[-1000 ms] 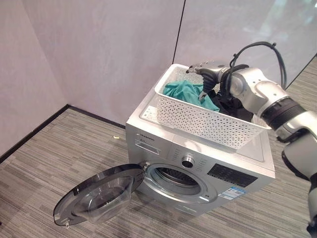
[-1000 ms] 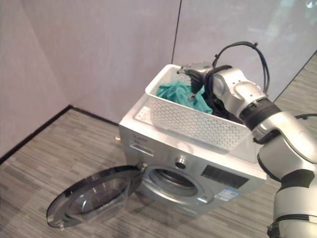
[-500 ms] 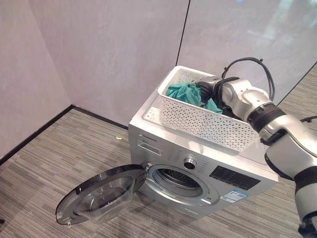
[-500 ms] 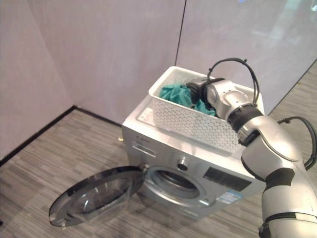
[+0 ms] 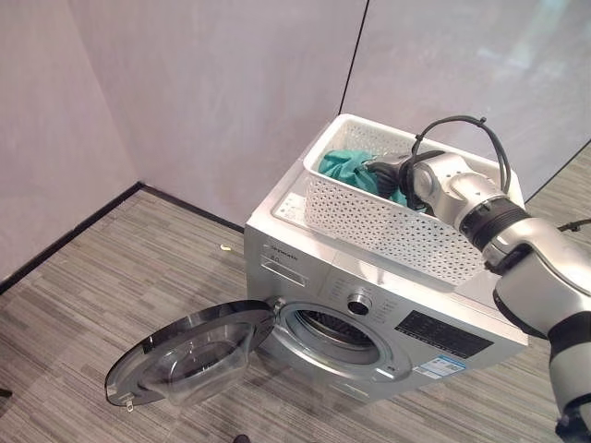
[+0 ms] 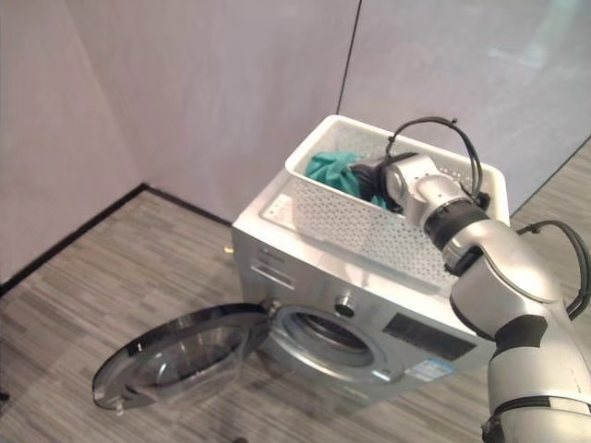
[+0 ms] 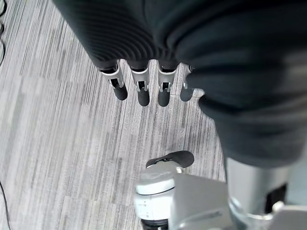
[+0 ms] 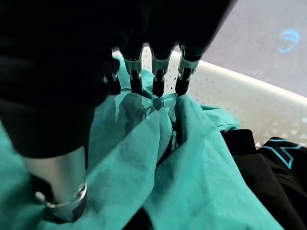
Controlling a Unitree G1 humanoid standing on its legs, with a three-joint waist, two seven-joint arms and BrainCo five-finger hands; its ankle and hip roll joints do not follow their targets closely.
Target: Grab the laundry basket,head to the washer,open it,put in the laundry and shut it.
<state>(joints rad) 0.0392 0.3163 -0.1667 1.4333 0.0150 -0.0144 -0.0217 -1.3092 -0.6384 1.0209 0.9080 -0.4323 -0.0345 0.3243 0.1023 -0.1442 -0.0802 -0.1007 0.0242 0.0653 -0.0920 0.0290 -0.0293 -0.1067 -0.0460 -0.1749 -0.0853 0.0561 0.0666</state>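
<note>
With the washer point(image 5: 369, 305) door point(image 5: 185, 355) open and the basket point(image 5: 397, 226) on top, loading is under way: the right hand point(image 6: 374, 175), fingers point(image 8: 156, 79) straight, presses into the teal cloth point(image 8: 192, 163), and must next close and lift.

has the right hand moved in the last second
Yes. The right hand has dropped from above the basket's rim down inside it, onto the teal cloth.

Bare test room, washer point(image 5: 369, 314) in corner, grey panel walls point(image 5: 231, 92), striped floor point(image 5: 111, 305)
</note>
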